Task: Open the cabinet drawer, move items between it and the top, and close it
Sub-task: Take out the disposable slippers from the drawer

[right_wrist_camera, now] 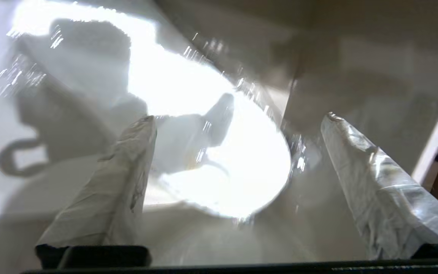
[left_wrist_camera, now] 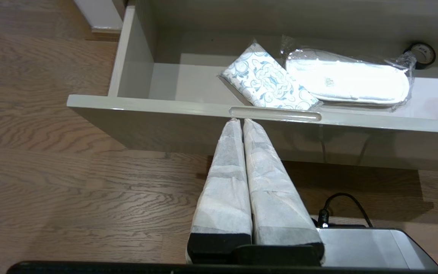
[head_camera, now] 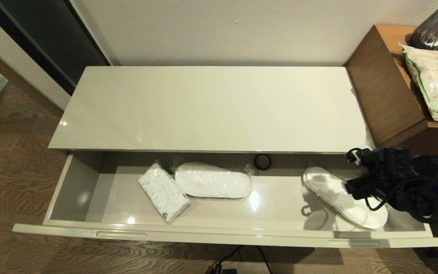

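The cabinet drawer (head_camera: 219,233) stands pulled out below the glossy cream top (head_camera: 211,110), which is bare. Two wrapped white slipper pairs lie in the drawer: one near the middle (head_camera: 213,180), one at the right end (head_camera: 337,196). My right arm (head_camera: 390,179) reaches down over that right pair. In the right wrist view the right gripper (right_wrist_camera: 238,118) is open, its fingers wide apart just above the bright slipper pair (right_wrist_camera: 222,163) and not touching it. My left gripper (left_wrist_camera: 242,121) is shut and empty, its tips just under the drawer front's left slot (left_wrist_camera: 275,114).
A blue-patterned tissue pack (head_camera: 164,194) lies against the middle slipper pair, and a black tape roll (head_camera: 262,161) sits at the drawer's back wall. A brown wooden side table (head_camera: 386,87) with a bag and a vase stands on the right. Cables run on the floor.
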You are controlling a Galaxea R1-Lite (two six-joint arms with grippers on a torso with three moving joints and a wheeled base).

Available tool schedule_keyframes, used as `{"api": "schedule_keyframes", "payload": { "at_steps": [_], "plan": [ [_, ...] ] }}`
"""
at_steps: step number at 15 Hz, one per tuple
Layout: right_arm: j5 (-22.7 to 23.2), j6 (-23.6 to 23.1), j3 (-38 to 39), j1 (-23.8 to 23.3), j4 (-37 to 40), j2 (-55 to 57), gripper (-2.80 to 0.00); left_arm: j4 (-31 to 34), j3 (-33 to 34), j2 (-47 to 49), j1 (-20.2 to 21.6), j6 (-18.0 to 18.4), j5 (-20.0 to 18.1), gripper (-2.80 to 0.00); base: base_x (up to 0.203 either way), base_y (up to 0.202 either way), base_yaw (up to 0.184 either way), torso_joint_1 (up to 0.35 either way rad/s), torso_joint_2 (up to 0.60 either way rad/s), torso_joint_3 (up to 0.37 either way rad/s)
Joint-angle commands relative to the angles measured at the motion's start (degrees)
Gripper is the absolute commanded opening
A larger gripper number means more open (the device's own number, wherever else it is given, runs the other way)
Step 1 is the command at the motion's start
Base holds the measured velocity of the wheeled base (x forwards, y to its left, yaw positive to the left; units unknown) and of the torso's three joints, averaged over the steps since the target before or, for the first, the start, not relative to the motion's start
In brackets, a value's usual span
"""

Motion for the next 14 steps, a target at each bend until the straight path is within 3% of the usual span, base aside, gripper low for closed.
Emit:
{"api": "schedule_keyframes", "payload": {
  "at_steps": [1,6,14],
  "plan": [
    [0.23,-0.02,1.88,-0.19,-1.29,-0.5,0.0,0.0,0.0,0.05,-0.02,-0.04,0.05,-2.8,0.0,0.0,0.0,0.0,0.0,0.0],
    [0.08,-0.36,-5.37,-1.59,-2.03,12.45,0.0,0.0,0.0,0.05,-0.02,-0.04,0.05,-2.8,0.0,0.0,0.0,0.0,0.0,0.0],
    [0.52,-2.22,-12.41,-1.6,-5.92,21.08,0.0,0.0,0.0,0.05,-0.02,-0.04,0.05,-2.8,0.0,0.0,0.0,0.0,0.0,0.0]
  ]
}}
